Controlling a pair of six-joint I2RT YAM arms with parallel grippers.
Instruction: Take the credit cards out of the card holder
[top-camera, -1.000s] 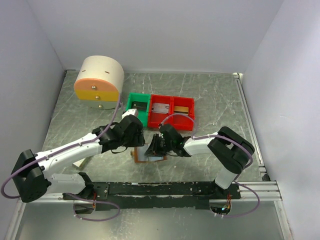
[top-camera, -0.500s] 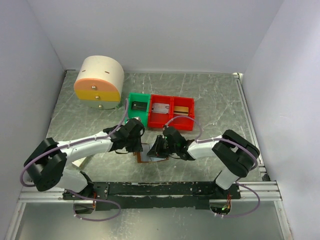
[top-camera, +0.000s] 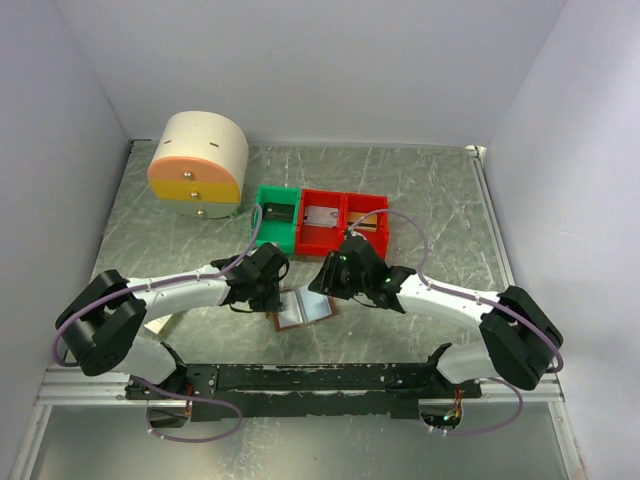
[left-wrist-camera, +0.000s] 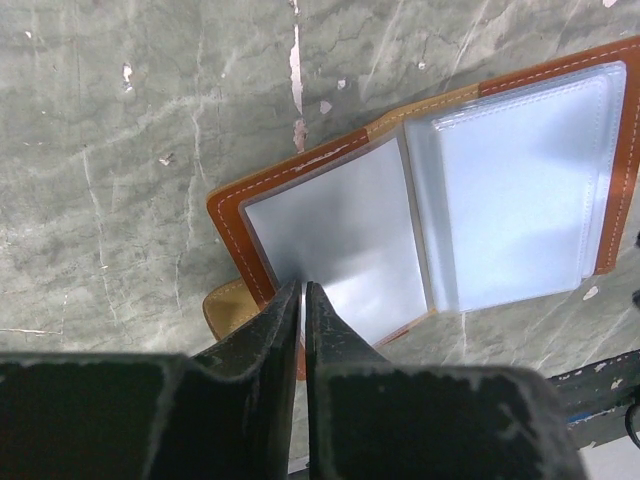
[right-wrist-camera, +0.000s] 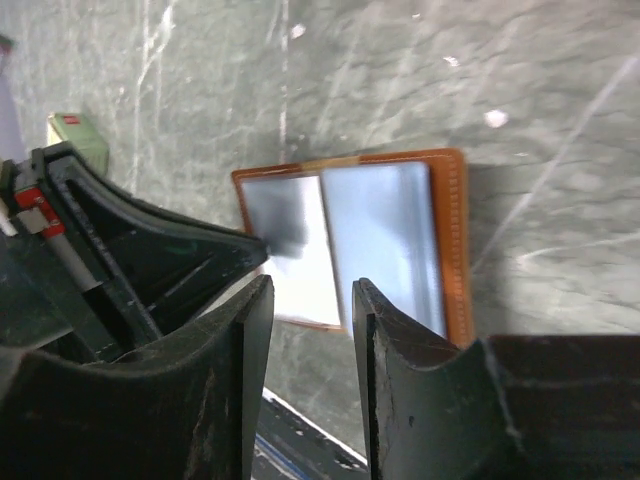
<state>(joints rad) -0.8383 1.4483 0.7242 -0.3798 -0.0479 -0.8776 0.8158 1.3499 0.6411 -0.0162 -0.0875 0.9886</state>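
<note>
**Top view:** L pincer (top-camera: 275, 293) & R pincer (top-camera: 322, 284) were both low over the table (top-camera: 430, 190), tips facing each other. The card holder (top-camera: 303, 310) lay open & flat btwn the two sets of tips, on the arm-base side. The green bin (top-camera: 275, 215) & red bin (top-camera: 345, 225) sat just beyond both pincers, on the far side. The round drawer unit (top-camera: 198, 165) stood well beyond the L pincer, off to its left. Jaw states weren't readable from up here.

**L wrist view:** L pincer (left-wrist-camera: 303, 287) was clenched to a thin slit. Its tips were at the near edge of the holder's left pale-blue panel (left-wrist-camera: 340, 230). Couldn't tell whether a sleeve leaf was pinched in the slit. The right panel (left-wrist-camera: 520, 180) lay ahead-right of the tips, and the brown tab (left-wrist-camera: 222, 305) just left of them.

**R wrist view:** R pincer (right-wrist-camera: 310, 288) was released, fingers clearly apart w/ nothing btwn them. The card holder (right-wrist-camera: 385, 225) lay ahead of the tips, apart from them, w/ its brown border on the right. The L pincer's dark finger (right-wrist-camera: 190, 250) was ahead-left, its tip at the shaded left panel. A small pale box (right-wrist-camera: 78, 135) w/ a red mark sat far ahead-left.
</note>
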